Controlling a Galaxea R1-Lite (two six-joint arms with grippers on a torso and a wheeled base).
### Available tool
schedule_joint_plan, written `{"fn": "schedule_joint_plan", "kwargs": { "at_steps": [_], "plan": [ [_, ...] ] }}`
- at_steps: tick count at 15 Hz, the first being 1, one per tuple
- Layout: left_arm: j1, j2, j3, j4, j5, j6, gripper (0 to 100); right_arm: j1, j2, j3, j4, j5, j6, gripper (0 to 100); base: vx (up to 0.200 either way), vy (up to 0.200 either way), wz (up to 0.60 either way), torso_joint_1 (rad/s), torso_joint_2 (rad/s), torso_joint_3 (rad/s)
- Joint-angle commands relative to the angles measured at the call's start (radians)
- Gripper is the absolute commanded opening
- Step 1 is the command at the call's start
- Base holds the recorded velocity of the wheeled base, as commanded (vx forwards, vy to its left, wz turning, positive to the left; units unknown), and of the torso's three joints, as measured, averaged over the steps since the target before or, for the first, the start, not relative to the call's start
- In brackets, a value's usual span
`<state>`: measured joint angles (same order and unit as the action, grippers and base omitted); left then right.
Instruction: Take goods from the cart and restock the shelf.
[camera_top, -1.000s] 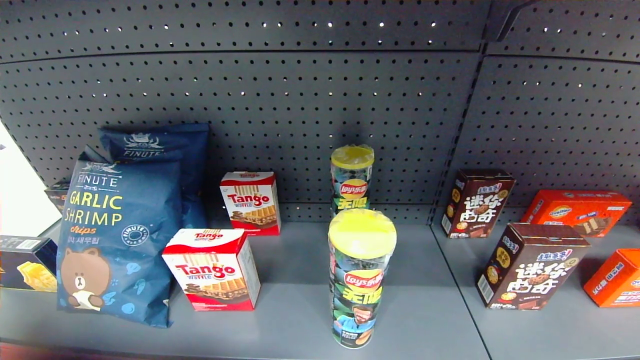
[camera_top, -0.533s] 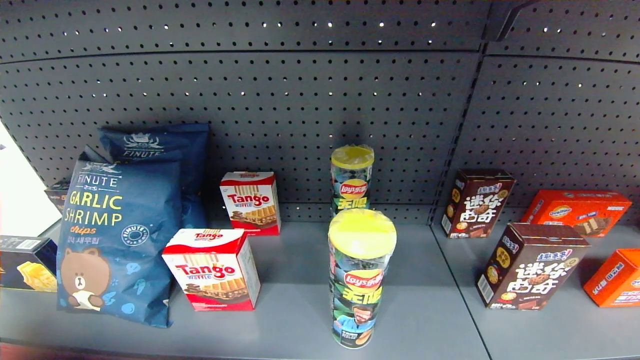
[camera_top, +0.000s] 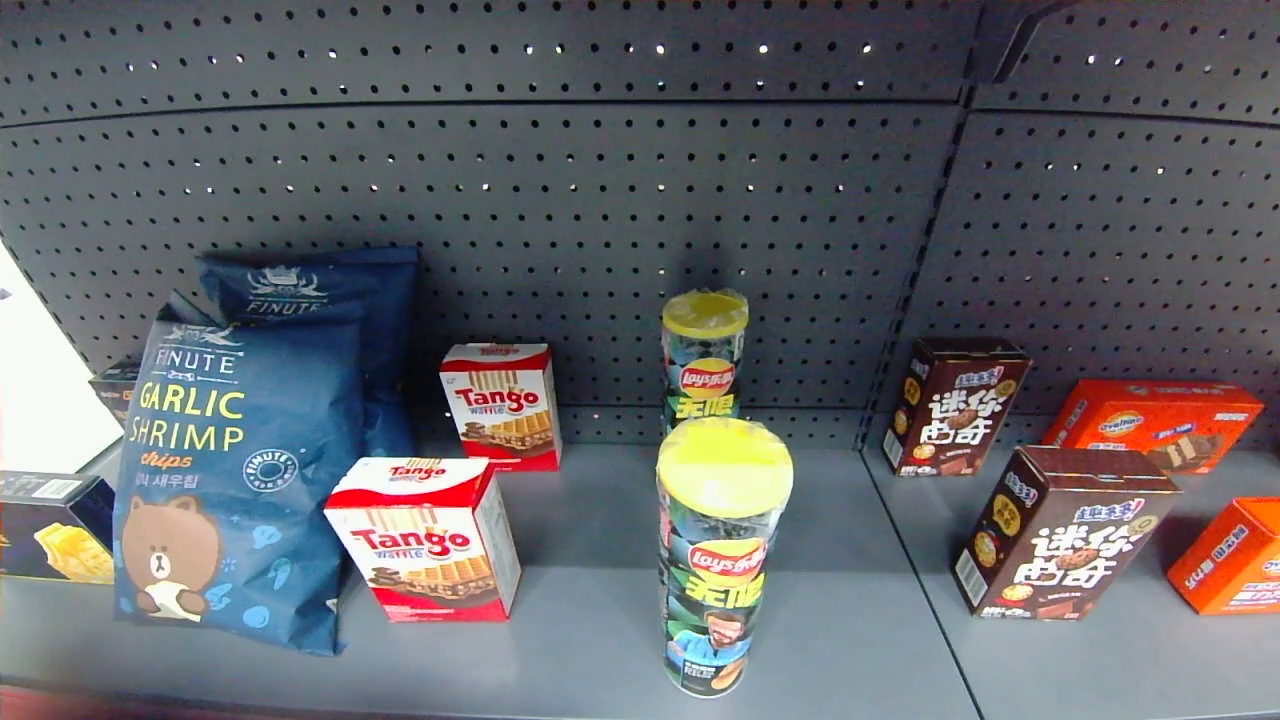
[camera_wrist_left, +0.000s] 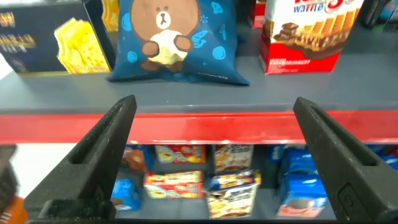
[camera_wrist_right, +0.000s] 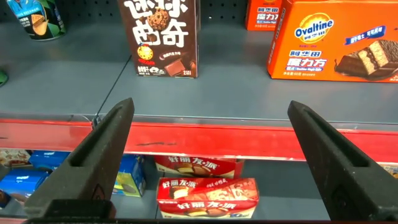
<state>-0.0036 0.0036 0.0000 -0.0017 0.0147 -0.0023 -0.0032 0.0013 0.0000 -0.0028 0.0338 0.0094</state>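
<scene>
The grey shelf (camera_top: 600, 640) holds blue garlic shrimp chip bags (camera_top: 235, 480), two red-and-white wafer boxes (camera_top: 430, 540), and two yellow-lidded chip cans, one in front (camera_top: 720, 560) and one behind (camera_top: 703, 360). To the right stand brown cookie boxes (camera_top: 1060, 545) and orange boxes (camera_top: 1150, 420). My left gripper (camera_wrist_left: 214, 106) is open, holds nothing, and faces the shelf's red front edge (camera_wrist_left: 205, 127) below the blue bag (camera_wrist_left: 171, 37) and a wafer box (camera_wrist_left: 305, 37). My right gripper (camera_wrist_right: 211, 106) is open and holds nothing, in front of a brown cookie box (camera_wrist_right: 161, 37) and an orange box (camera_wrist_right: 336, 37).
A dark box with yellow chips (camera_top: 55, 525) sits at the far left. Perforated back panels (camera_top: 600, 200) close the rear. Free shelf floor lies between the cans and the brown boxes. Under the red edge (camera_wrist_right: 205, 134), a lower shelf holds packed snack boxes (camera_wrist_right: 205, 193).
</scene>
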Motion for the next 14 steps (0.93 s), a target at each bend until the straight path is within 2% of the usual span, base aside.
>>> {"fn": "schedule_joint_plan", "kwargs": {
  "at_steps": [1,14],
  "plan": [
    [-0.001,0.001,0.0,-0.001,0.001,-0.002,100,0.0,-0.001,0.0,0.0,0.001,0.0,100,0.0,0.0,0.0,0.0,0.0,0.0],
    [0.001,0.001,0.0,-0.001,0.001,-0.002,100,0.0,-0.001,0.0,0.0,0.003,0.0,100,0.0,0.0,0.0,0.0,0.0,0.0]
  ]
}}
